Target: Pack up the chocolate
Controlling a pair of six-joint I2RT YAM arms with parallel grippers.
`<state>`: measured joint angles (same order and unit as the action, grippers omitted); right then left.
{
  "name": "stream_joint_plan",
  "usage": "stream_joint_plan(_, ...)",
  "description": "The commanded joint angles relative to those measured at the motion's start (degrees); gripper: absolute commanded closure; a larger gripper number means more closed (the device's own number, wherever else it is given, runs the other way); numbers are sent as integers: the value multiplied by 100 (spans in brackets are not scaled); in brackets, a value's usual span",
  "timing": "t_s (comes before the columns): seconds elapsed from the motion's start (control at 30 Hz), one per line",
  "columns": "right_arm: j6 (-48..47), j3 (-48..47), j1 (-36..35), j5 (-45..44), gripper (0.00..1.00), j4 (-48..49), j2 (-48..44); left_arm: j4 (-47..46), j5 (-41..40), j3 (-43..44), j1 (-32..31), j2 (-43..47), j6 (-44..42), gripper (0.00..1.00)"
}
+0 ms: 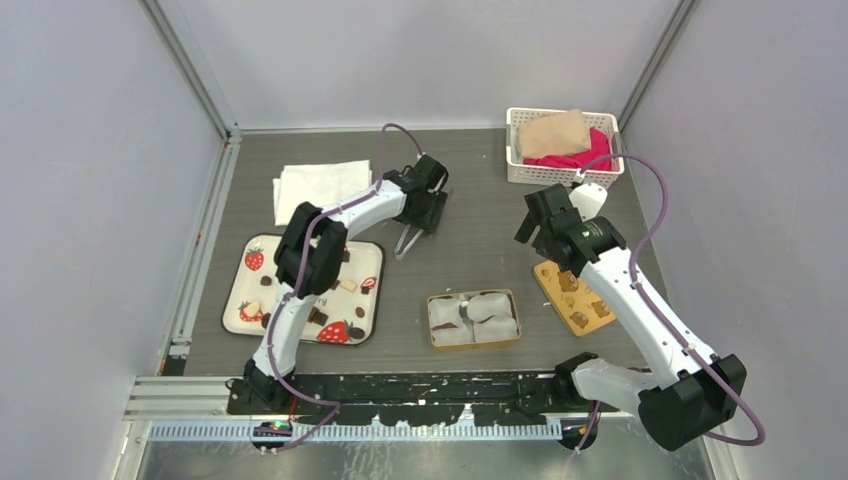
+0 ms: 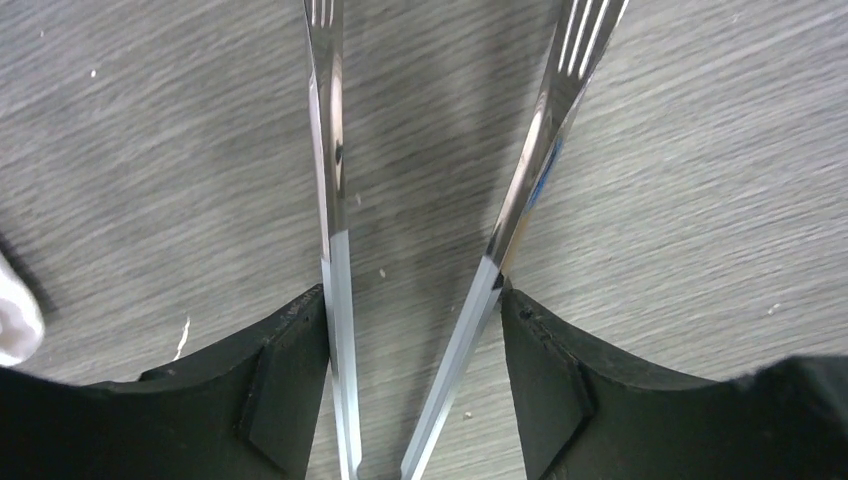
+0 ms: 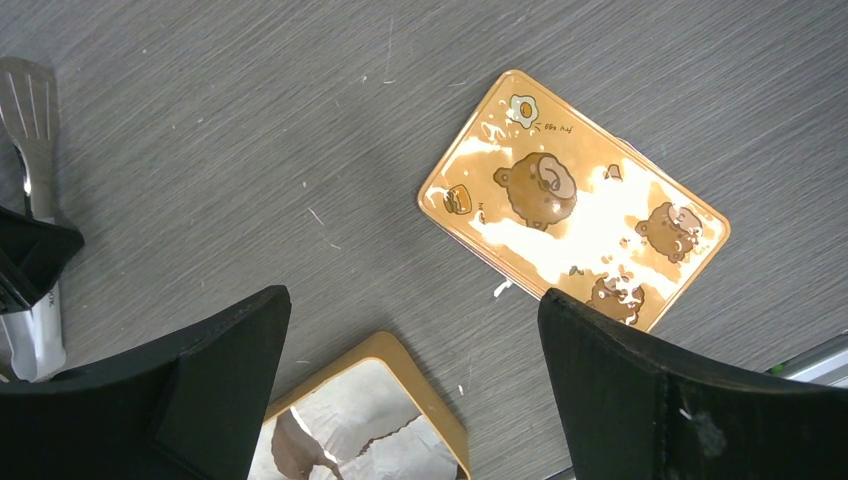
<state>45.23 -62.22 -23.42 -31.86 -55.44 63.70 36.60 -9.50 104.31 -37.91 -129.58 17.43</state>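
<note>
The chocolate, small dark brown and cream pieces, lies scattered on a white tray printed with strawberries at the left. My left gripper is beyond the tray, part open around metal tongs. In the left wrist view the tongs spread out from between my fingers. A gold tin lined with white paper sits open at centre front. Its golden-yellow bear lid lies to its right. My right gripper is open and empty above the table, between the tin and the lid.
A folded white cloth lies behind the tray. A white basket with beige and pink cloth stands at the back right. The tongs' tips show at the left edge of the right wrist view.
</note>
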Motion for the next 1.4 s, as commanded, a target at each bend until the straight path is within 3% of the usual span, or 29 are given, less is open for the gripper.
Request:
stream_joint_plan(0.0,52,-126,4,-59,0,78,70,-89,247,278,29,-351,-140,37)
stream_joint_plan(0.23,74,-86,7,-39,0,127,44,2,306,222,28,-274,-146,52)
stream_joint_plan(0.47,32,-133,5,60,0,258,188,151,234,259,29,5,-107,78)
stream_joint_plan(0.63,-37,-220,5,74,0,332,260,327,-7,333,29,442,-255,88)
stream_joint_plan(0.83,-32,-301,4,103,0,351,249,987,-241,144,29,1264,-387,90)
stream_joint_plan(1.17,-178,-497,9,7,0,495,439,2385,-283,-1505,40,3699,162,88)
stream_joint_plan(1.37,-235,-578,4,137,0,728,628,3411,-368,-2355,47,4661,767,86)
